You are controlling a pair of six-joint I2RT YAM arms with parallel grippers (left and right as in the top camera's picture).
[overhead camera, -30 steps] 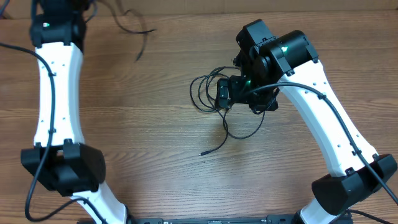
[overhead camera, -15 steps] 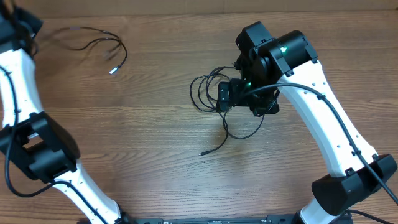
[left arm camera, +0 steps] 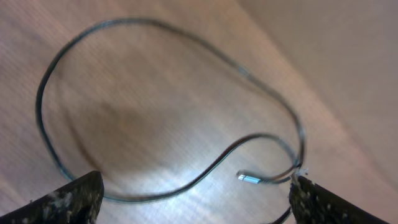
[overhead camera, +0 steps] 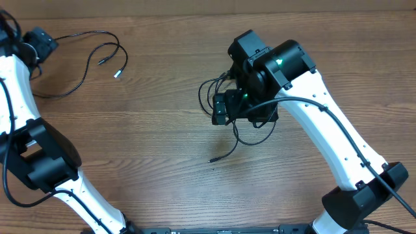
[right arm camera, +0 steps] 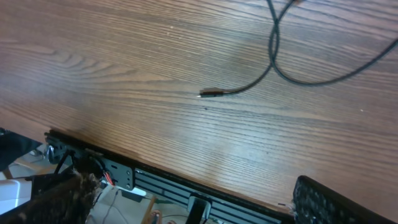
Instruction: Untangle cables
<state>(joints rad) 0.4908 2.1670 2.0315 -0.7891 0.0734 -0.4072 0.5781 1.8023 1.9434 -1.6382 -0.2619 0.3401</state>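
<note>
Left gripper (left arm camera: 194,180): fingers spread, empty; loose cable (left arm camera: 134,20) loops ahead of them. Right gripper (right arm camera: 193,182): spread, over tangled bundle (overhead camera: 210,97). Risk: pinching several strands together could tighten the knot.

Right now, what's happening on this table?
Untangling is under way. The left claw is open above a loose cable lying by itself at the far left. The right claw, also open and holding nothing, hangs over the tangle in the middle, which is not yet sorted out.
</note>
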